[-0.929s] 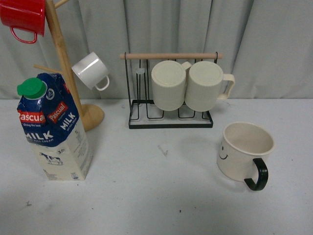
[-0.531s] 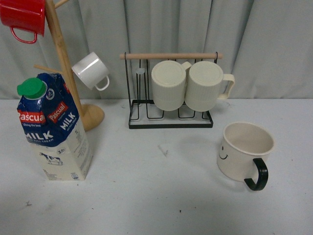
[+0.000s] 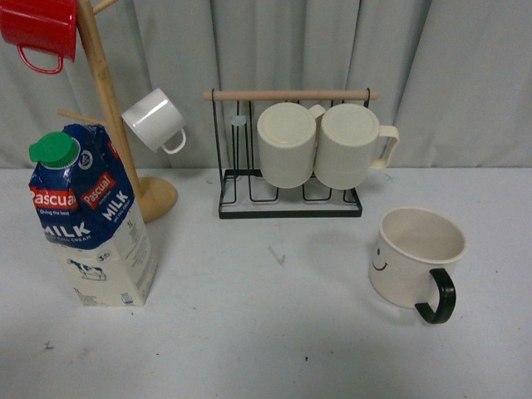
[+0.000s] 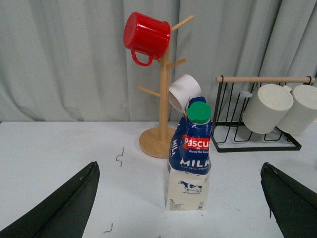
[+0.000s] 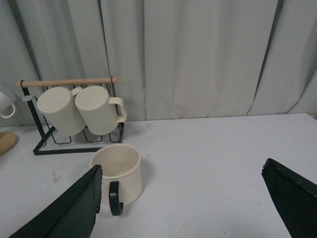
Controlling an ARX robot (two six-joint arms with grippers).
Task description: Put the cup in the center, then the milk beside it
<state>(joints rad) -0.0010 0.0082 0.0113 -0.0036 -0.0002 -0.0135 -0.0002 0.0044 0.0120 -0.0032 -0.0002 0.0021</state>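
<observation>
Milk (image 4: 190,148) shows between the fingers of the left end effector (image 4: 179,168), which is spread wide and gripping nothing. The right end effector (image 5: 183,166) is spread the same way, with the cup (image 5: 117,171) near one finger. On the table (image 3: 266,349) the milk stands upright at the left and the cup upright at the right, with bare surface between them. Farther back stand one wire rack (image 3: 291,95) holding two ribbed mugs (image 3: 287,144) and one wooden mug tree (image 3: 158,199) with one white mug (image 3: 155,120) and one red mug (image 3: 40,29), its top cut off in the front view.
</observation>
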